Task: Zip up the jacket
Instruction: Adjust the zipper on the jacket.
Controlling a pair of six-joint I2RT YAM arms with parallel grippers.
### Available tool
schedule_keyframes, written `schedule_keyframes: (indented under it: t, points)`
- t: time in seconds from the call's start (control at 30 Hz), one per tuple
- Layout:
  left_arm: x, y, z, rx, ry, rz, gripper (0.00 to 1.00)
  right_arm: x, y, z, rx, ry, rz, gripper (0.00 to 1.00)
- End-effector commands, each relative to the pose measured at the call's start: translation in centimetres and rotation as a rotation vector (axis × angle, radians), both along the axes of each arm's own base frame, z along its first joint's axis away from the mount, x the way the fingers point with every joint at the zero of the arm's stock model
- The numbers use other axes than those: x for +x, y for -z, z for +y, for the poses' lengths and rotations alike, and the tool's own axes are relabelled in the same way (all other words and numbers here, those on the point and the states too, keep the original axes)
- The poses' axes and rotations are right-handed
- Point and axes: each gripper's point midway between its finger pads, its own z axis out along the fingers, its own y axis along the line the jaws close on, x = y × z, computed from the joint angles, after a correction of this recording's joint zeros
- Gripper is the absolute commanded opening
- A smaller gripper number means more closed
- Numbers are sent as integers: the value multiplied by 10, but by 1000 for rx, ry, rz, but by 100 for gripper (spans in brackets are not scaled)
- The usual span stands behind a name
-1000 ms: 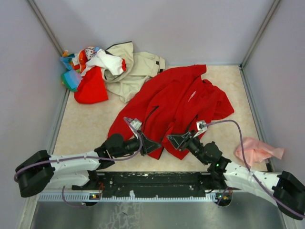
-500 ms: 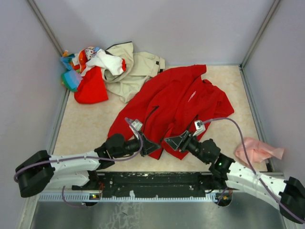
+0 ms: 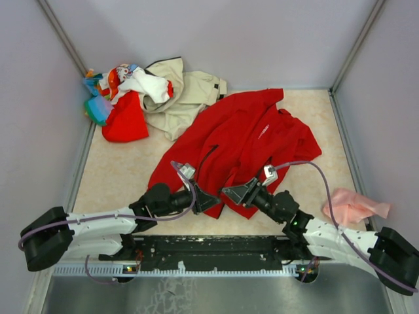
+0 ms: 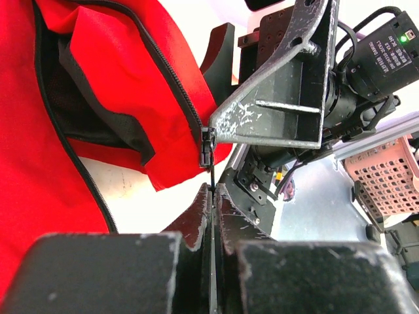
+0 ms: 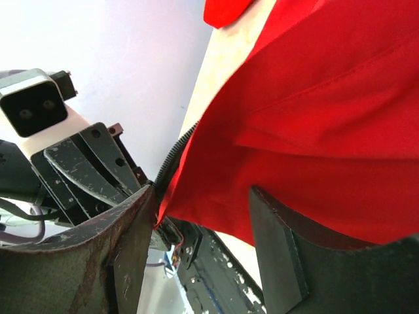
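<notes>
Half-hidden zipper pull (image 4: 208, 149) nipped by left pincer (image 4: 213, 191); right pincer (image 5: 203, 219) wide astride jacket (image 5: 327, 118).

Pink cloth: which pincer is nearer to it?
Right. The right pincer is left of the pink cloth, at the jacket; the left pincer, farther left, clamps the zipper pull.

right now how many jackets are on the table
2: red jacket in the middle, beige jacket far left beside the clothes pile, which may hide more.

a robot lab cell: plain walls (image 3: 196, 39) enclose the tabletop (image 3: 124, 176).
</notes>
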Motion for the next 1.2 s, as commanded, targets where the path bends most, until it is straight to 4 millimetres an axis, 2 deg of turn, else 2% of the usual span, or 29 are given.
schedule_keyframes:
  t: [0.0, 0.33, 0.43, 0.63, 0.83, 1.0, 1.17]
  points:
    - [-7, -10, -2, -39, 35, -9, 0, 5, -42, -6, 144, 44, -101, 58]
    - [-12, -13, -5, -57, 65, -2, 0, 7, -38, -5, 149, 48, -103, 55]
    - [-12, -14, -3, -61, 65, -1, 0, 7, -37, -4, 151, 50, -104, 49]
    - [-14, -13, 0, -64, 62, 7, 0, 8, -31, -7, 143, 62, -104, 30]
    - [-15, -4, 3, -41, 59, 26, 0, 8, -33, -8, 132, 61, -132, 0]
    - [-16, 5, 6, -9, 53, 43, 1, 9, -35, -7, 90, 57, -163, 0]
    - [-10, 9, 14, 18, 2, 44, 13, 9, -29, -6, 25, 50, -182, 0]
